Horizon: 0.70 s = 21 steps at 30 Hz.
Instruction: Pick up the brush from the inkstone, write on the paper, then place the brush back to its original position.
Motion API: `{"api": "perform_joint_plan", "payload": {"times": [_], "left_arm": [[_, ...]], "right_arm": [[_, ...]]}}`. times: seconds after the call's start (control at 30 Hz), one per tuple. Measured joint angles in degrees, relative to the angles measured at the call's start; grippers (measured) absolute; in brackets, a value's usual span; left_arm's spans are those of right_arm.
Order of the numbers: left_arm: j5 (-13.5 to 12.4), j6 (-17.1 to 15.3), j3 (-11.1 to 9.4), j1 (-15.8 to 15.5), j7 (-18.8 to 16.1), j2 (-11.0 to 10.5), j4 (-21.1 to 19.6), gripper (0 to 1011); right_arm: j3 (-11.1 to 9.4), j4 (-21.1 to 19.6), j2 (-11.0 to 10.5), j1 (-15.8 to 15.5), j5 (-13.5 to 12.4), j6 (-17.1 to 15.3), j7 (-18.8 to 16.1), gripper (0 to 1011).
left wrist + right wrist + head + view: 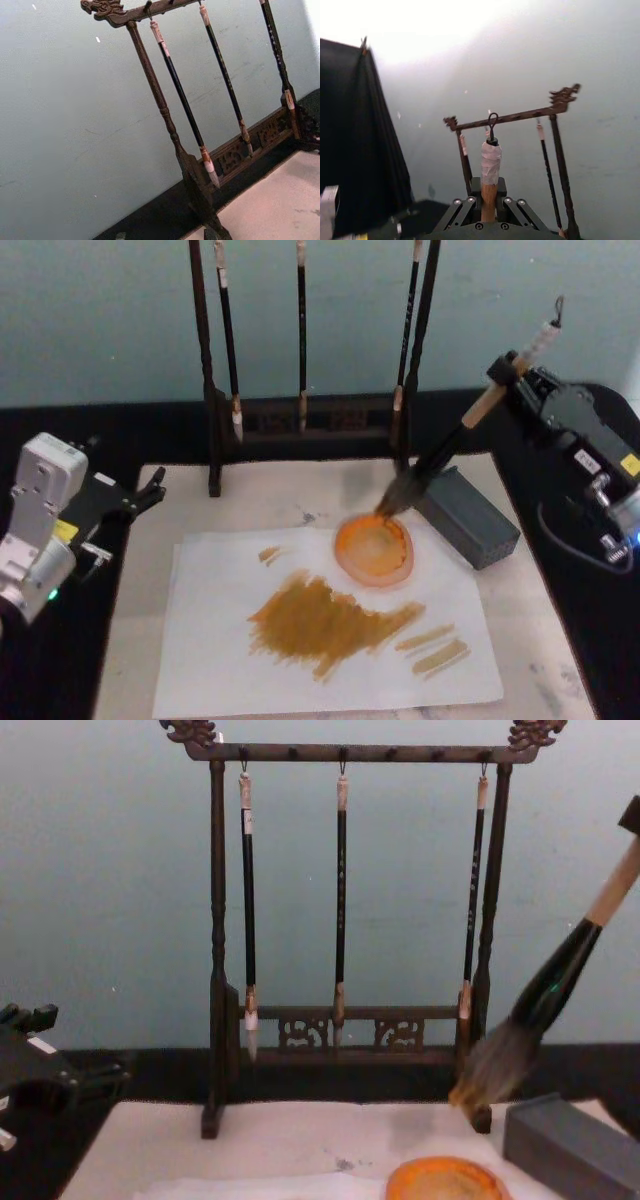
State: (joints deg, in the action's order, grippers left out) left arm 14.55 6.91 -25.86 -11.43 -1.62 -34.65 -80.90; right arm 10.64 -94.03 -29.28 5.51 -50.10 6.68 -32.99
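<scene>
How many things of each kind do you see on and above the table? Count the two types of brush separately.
Thick brush, held by the right hand: 1
Thin hanging brushes: 3
Brush rack: 1
Orange dish: 1
Grey block: 1
Paper sheet: 1
Cream mat: 1
Total: 9

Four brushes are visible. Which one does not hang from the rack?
The large thick tan-handled brush with bushy grey-white bristles: the right gripper holds it tilted, while the three thin black brushes hang upright from the dark wooden rack.

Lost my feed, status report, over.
Right gripper shut on the brush, tilted, tip raised over orange dish beside inkstone. Left gripper parked left of the mat. Paper bears ochre strokes. Nothing in the way.
</scene>
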Motion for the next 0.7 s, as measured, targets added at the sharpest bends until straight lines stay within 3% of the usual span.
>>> {"api": "perform_joint_plan", "payload": {"times": [0.2,0.3,0.57,0.7], "left_arm": [[0.0,0.0,0.0,0.0,0.0,0.0,0.0,1010],[0.0,0.0,0.0,0.0,0.0,0.0,0.0,1009],[0.0,0.0,0.0,0.0,0.0,0.0,0.0,1010],[0.0,0.0,0.0,0.0,0.0,0.0,0.0,1010]], "right_arm": [[0.1,3.4,2.4,2.0,-6.1,-2.6,1.5,158],[0.2,4.2,2.8,2.4,-7.5,-3.4,1.9,156],[0.2,10.0,4.4,5.0,-15.1,-8.6,4.0,156],[0.5,12.2,4.7,5.9,-17.3,-10.5,4.3,158]]}}
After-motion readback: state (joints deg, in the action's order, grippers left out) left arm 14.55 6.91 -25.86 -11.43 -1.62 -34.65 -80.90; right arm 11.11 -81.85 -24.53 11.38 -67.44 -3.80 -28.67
